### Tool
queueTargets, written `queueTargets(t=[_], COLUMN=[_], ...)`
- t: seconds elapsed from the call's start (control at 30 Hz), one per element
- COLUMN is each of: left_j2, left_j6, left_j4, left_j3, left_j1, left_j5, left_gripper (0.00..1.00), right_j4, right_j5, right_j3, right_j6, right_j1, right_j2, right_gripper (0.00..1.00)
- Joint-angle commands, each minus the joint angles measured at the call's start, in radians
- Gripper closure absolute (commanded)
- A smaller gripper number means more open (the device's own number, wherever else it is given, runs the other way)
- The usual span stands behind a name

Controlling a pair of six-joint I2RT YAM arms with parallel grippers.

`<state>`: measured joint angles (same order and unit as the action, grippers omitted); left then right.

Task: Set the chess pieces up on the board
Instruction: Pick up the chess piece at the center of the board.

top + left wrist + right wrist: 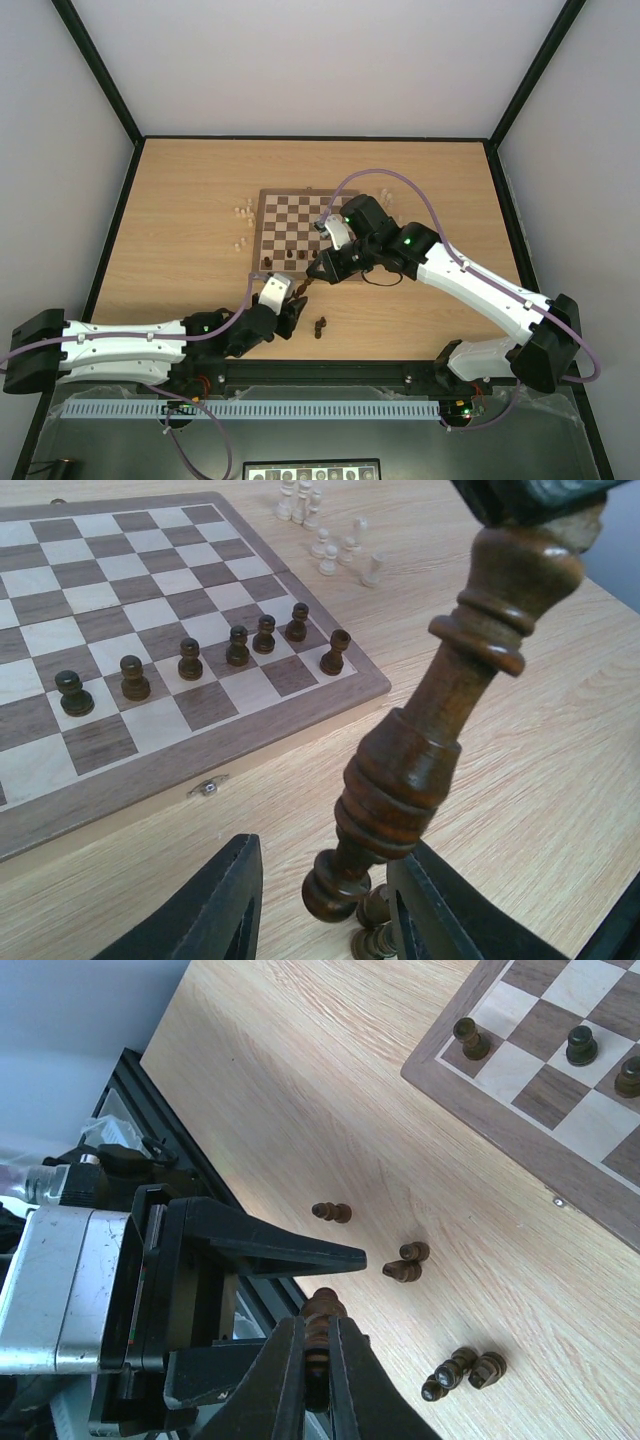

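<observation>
Light wood tabletop point(180, 230), fine grain, black frame round it, plain pale walls behind.

Top view: square checked board point(300, 215), dark brown and cream w/ mid-brown border, sits mid-tabletop toward the far edge. Dark pawns point(290, 257) stand along its near edge. Pale pieces point(241, 214) are off its left edge, w/ more by its far right corner. Loose dark pieces point(320, 325) lie on the tabletop toward the near edge. Right gripper point(318, 270) and left gripper point(293, 303) meet just off the board's near edge, w/ a tall dark piece point(304, 289) between them.

Left wrist: the piece is glossy turned wood w/ ringed collars, tilted, its upper end pinched by the right gripper. Its knobbed lower end hangs between the left fingers point(215, 910), matte black wedges standing apart w/ a gap showing. Can't tell if either touches it. 7 pawns show, plus a small metal clasp point(208, 787) on the board's edge.

Right wrist: right fingers point(285, 1380) are clamped tight on the piece, the left jaws spread round its far end.
</observation>
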<state>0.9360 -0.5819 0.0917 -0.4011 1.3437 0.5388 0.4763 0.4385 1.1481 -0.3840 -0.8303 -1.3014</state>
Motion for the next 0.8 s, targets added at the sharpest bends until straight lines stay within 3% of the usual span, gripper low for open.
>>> queueTargets(t=[0.0,0.23,0.5,0.63,0.77], left_j2=[0.006,0.015,0.014,0.012,0.009], left_j6=[0.017,0.028,0.037,0.021,-0.054], left_j4=[0.022,0.028,0.047,0.022,-0.116], left_j3=[-0.016,-0.023,-0.019,-0.029,-0.078], left_j1=[0.009,0.008,0.009,0.008,0.008], left_j5=[0.043,0.052,0.041,0.034,0.039], left_gripper=[0.66,0.69,0.89,0.90,0.89], right_j4=[0.022,0.023,0.004,0.003,0.036], right_j5=[0.037,0.050,0.064,0.014,-0.094], right_j3=[0.006,-0.002,-0.023,-0.022,0.014], right_j6=[0.015,0.020,0.020,0.015,0.013], right_j1=[0.006,0.006,0.006,0.006,0.008], right_j2=[0.008,0.008,-0.007,-0.013,-0.029], right_gripper=[0.94,0.93,0.93,0.94,0.94])
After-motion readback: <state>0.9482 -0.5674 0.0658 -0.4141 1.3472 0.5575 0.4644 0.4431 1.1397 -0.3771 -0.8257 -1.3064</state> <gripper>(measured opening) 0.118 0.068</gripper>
